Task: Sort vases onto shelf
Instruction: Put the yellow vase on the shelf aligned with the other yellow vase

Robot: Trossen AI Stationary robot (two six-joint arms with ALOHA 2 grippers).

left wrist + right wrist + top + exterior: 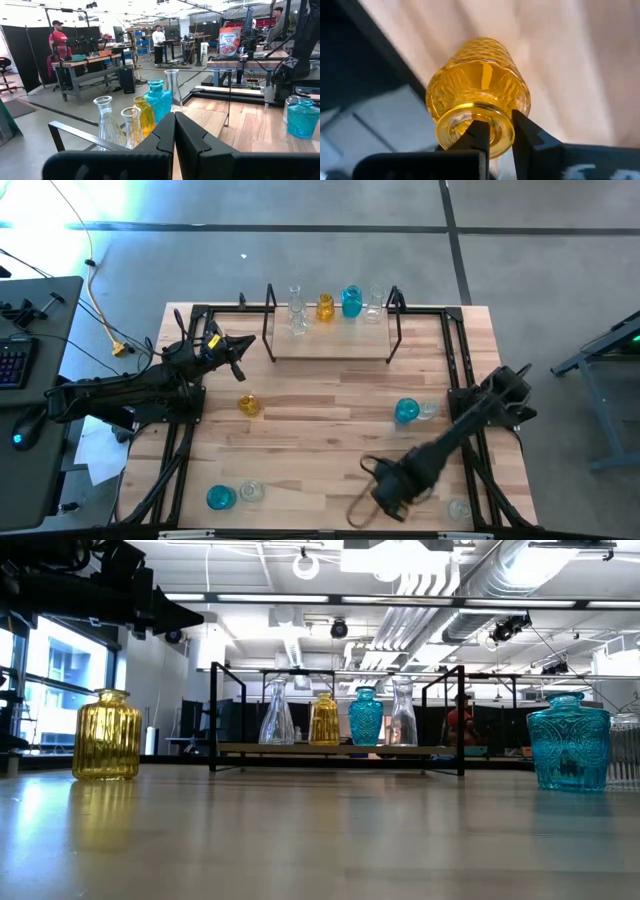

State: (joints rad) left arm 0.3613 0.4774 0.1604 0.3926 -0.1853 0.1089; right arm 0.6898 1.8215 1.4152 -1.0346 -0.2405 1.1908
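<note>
right end effector (500,131) at 5 o'clock on the desk (330,430), pinching an amber vase (479,95) by its rim so it lifts clean | left end effector (174,131) closed, empty, parked at 10 | shelf (332,345) at 12 holds five vases, room left

You have five vases on the shelf (330,345): clear (297,311), clear, amber (325,307), teal (351,301), clear (374,306), all upright. Near of the shelf, an amber vase (248,405) and a teal vase (406,411) stand upright.
</note>
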